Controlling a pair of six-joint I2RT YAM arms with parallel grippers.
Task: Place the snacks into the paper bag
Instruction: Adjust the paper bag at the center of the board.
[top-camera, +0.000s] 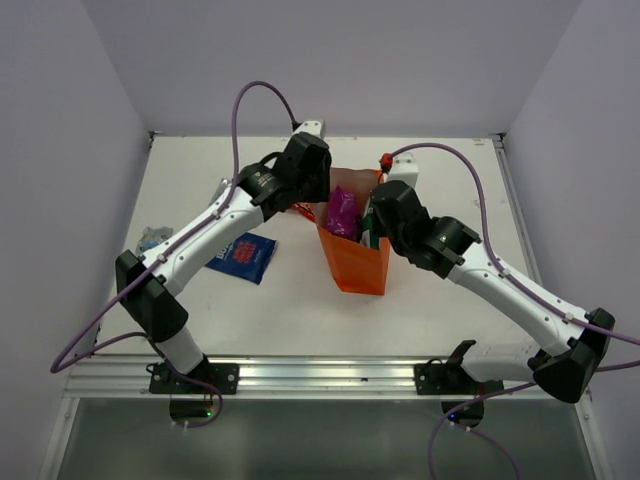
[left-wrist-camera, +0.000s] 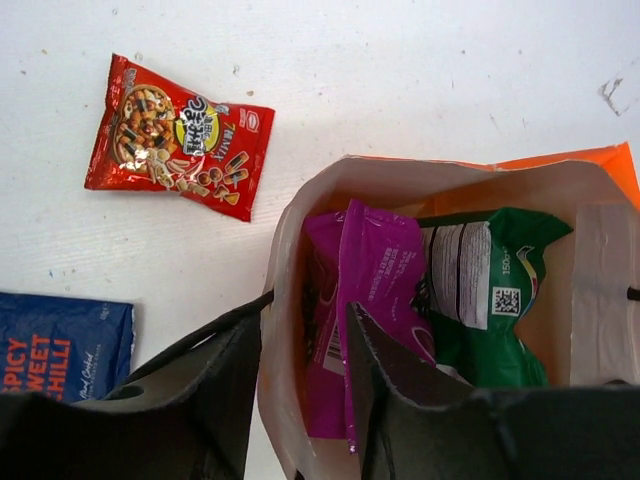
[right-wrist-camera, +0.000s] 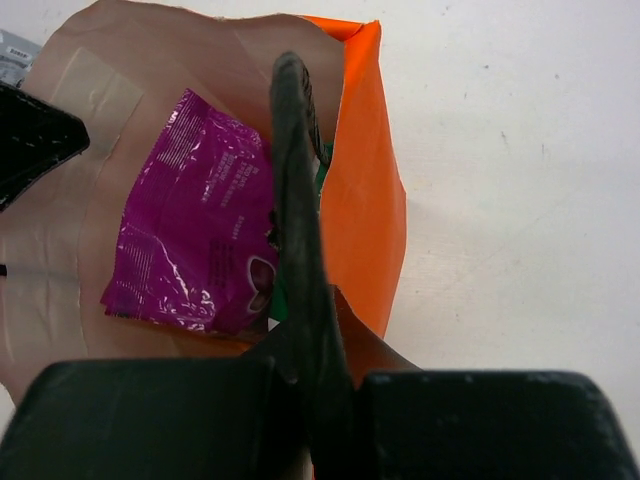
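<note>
**Snack packets and carrier bag: two packets inside, four on the table**

- Bright orange paper carrier bag (top-camera: 360, 270): pale inside, standing open-mouthed mid-table on the white table (top-camera: 440, 300).
- Magenta-purple foil packet (left-wrist-camera: 375, 260): in the bag, lower end hidden. Its print is too small to read.
- Green-and-white foil packet (left-wrist-camera: 490, 300): in the bag beside the magenta one. It shows a QR code and "150"; the rest is illegible.
- Dark blue foil packet (left-wrist-camera: 60, 350): on the table left of the bag, cut off by the frame edge and a finger. It reads "SPICY SWEET CHILLI".
- Red foil packet (left-wrist-camera: 180, 135): flat on the table near the bag's left wall, logo unreadable. The left arm largely covers it in the top view.
- Two small silver-grey foil packets (top-camera: 152, 238): one far left on the table, one behind the left arm, blurred.
- Left gripper (left-wrist-camera: 303, 330): jaws parted astride the bag's left wall, one finger inside, clamping nothing.
- Right gripper (right-wrist-camera: 290, 70): fingers pressed together, pinching the bag's opposite wall.
</note>
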